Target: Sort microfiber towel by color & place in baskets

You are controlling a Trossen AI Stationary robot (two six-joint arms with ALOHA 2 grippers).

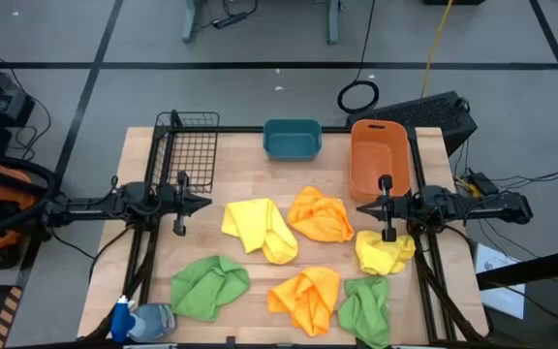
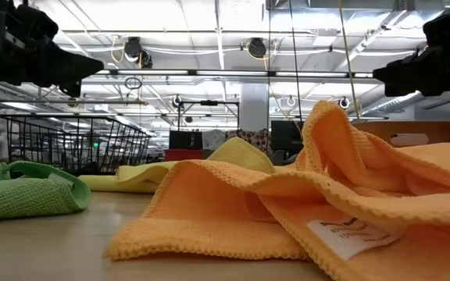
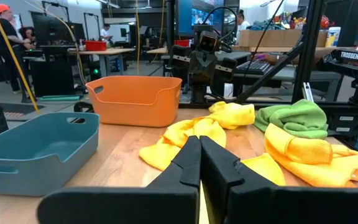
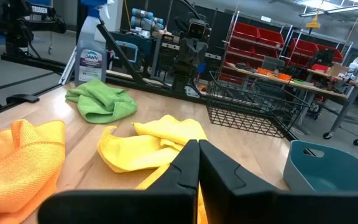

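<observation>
Several microfiber towels lie crumpled on the wooden table: a yellow one (image 1: 260,228), an orange one (image 1: 323,215), a small yellow one (image 1: 384,252), a green one (image 1: 209,286), another orange one (image 1: 306,299) and another green one (image 1: 366,310). Along the far edge stand the black wire basket (image 1: 190,150), the teal tub (image 1: 292,139) and the orange bin (image 1: 380,157). My left gripper (image 1: 206,204) hovers shut, left of the yellow towel. My right gripper (image 1: 361,206) hovers shut beside the orange towel, in front of the orange bin. Both point level toward each other.
A blue-capped spray bottle (image 1: 139,320) lies at the table's near left corner. A big black box sits beyond the far right corner. Bare wood shows between the baskets and the towels.
</observation>
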